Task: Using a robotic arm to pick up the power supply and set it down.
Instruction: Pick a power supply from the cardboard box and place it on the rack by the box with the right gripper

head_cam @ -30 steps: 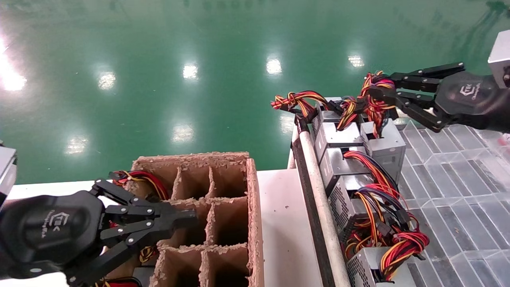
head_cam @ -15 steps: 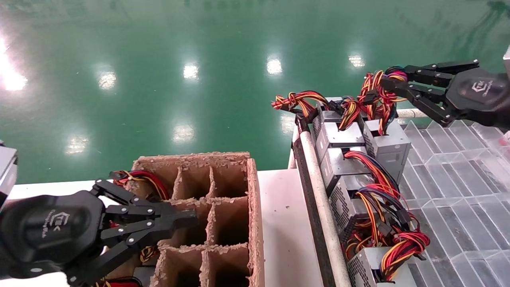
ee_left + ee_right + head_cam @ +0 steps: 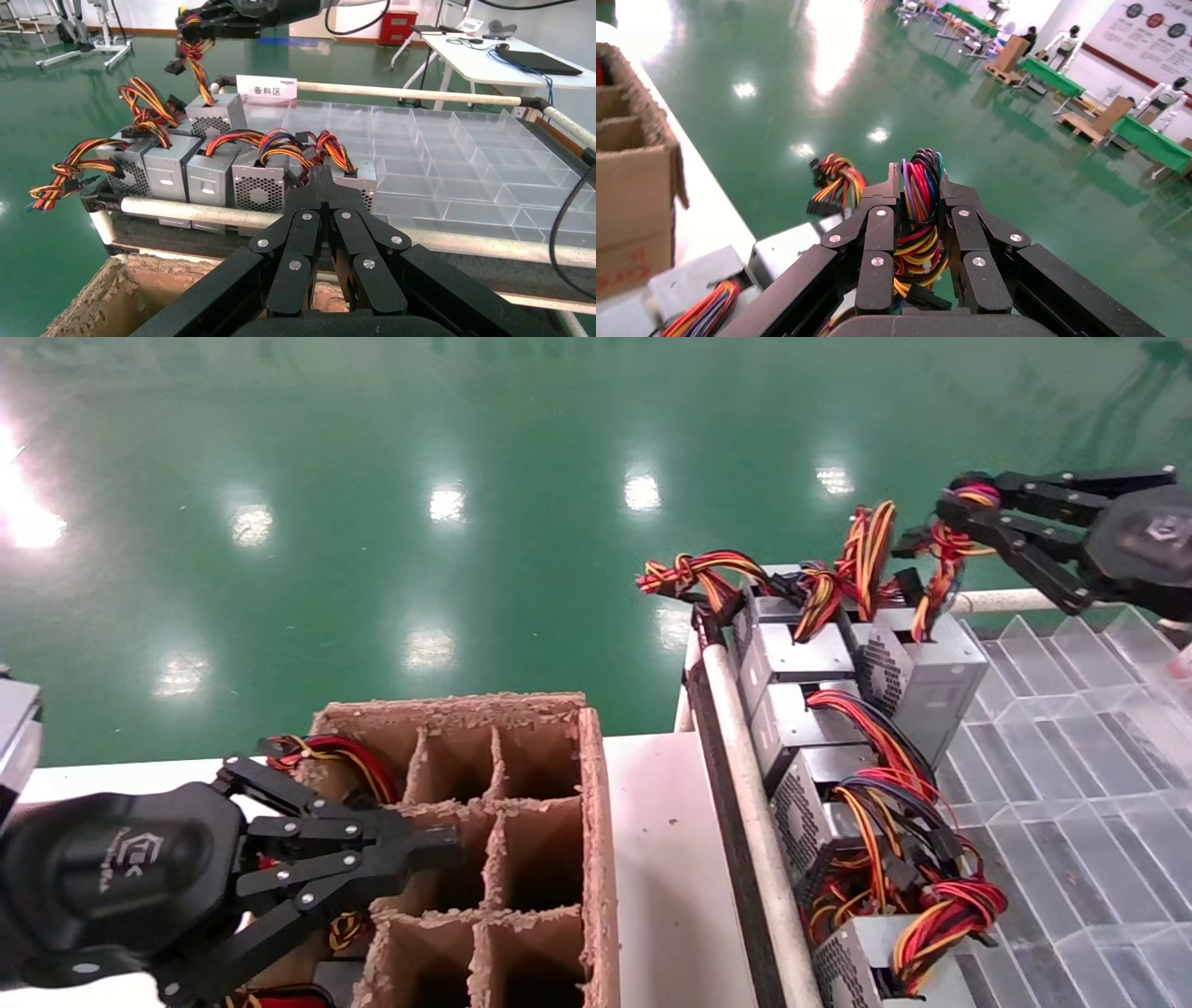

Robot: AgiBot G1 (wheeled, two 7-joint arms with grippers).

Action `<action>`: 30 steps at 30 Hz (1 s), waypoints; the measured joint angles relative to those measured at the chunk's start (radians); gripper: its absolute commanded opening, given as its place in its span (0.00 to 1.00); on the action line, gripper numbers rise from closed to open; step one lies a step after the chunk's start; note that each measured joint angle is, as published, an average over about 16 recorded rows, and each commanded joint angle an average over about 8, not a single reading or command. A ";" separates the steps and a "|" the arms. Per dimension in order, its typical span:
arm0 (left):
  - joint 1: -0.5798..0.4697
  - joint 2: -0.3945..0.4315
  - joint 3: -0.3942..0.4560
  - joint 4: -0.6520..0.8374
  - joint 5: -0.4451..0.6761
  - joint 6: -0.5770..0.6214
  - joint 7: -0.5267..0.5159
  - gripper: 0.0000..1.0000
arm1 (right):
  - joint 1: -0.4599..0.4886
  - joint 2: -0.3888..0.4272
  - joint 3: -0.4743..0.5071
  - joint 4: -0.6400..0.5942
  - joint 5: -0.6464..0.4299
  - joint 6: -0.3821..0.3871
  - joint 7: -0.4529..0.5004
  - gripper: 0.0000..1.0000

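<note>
My right gripper (image 3: 964, 505) is shut on the red, yellow and black wire bundle (image 3: 939, 561) of a grey power supply (image 3: 931, 668). That unit hangs tilted at the far end of the row, higher than its neighbours. In the right wrist view the wires (image 3: 919, 186) are pinched between the fingers of this gripper (image 3: 919, 179). The left wrist view shows the same power supply (image 3: 223, 112) under the raised bundle (image 3: 190, 53). My left gripper (image 3: 445, 845) is shut and empty, parked over the cardboard box; its own view shows it (image 3: 322, 175) closed.
A cardboard box (image 3: 591, 784) with divider cells stands on the white table (image 3: 652, 840). Several other power supplies (image 3: 801, 719) line a white rail (image 3: 754, 840). A clear compartment tray (image 3: 1071, 756) lies to the right. Green floor lies beyond.
My right gripper has moved right with the wire bundle. The power supply has shifted right out of the row. The left arm has not moved.
</note>
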 measured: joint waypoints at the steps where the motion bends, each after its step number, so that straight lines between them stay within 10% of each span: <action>1: 0.000 0.000 0.000 0.000 0.000 0.000 0.000 0.00 | 0.003 0.005 -0.002 0.000 -0.003 -0.002 -0.003 0.00; 30: 0.000 0.000 0.000 0.000 0.000 0.000 0.000 0.00 | 0.022 0.175 -0.026 -0.014 -0.030 0.018 -0.008 0.00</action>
